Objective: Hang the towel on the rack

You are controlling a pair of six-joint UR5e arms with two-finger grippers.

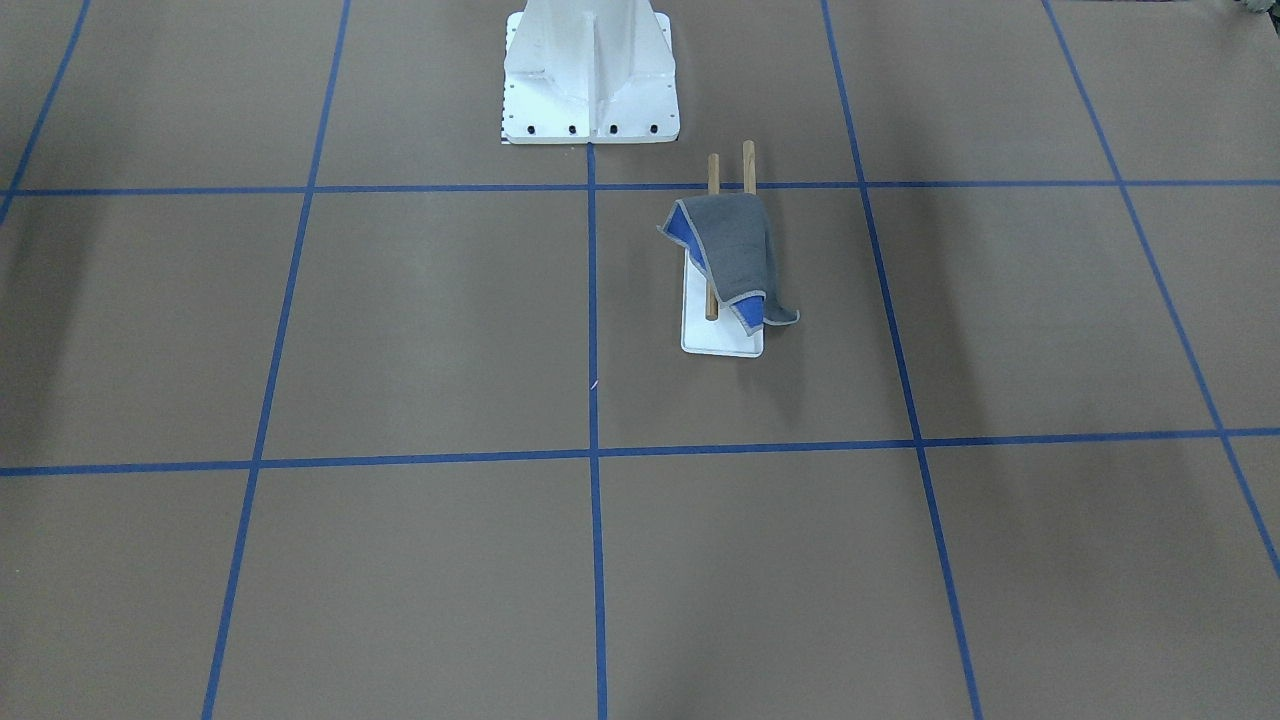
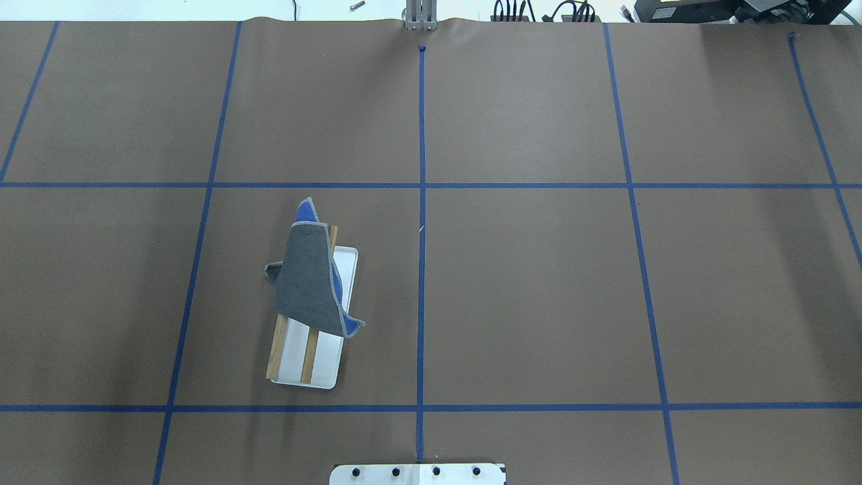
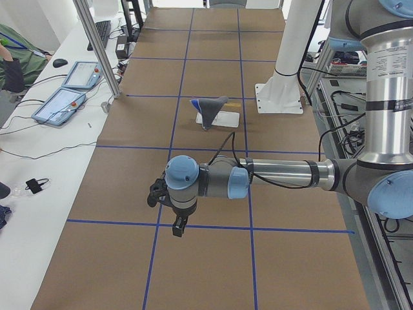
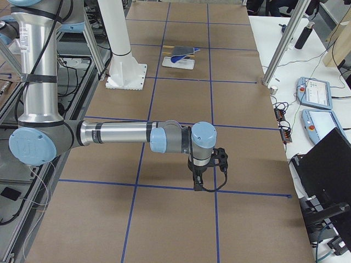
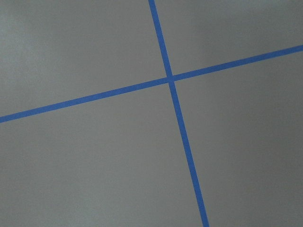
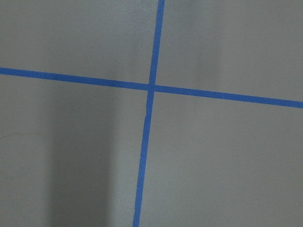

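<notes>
- Towel [image 2: 310,283]: you'll find it draped grey side up over both dowels of the rack [image 2: 310,357], well away from either gripper.
- Left gripper [image 3: 179,227] and right gripper [image 4: 198,185] hang above the table [image 3: 213,271]. You cannot tell whether their fingers are apart or together.

I see towel [image 2: 306,286] grey, blue underside, light edging; rack [image 2: 310,357] brown dowels, white base; table [image 2: 539,289] brown, blue tape grid [image 2: 421,135].
</notes>
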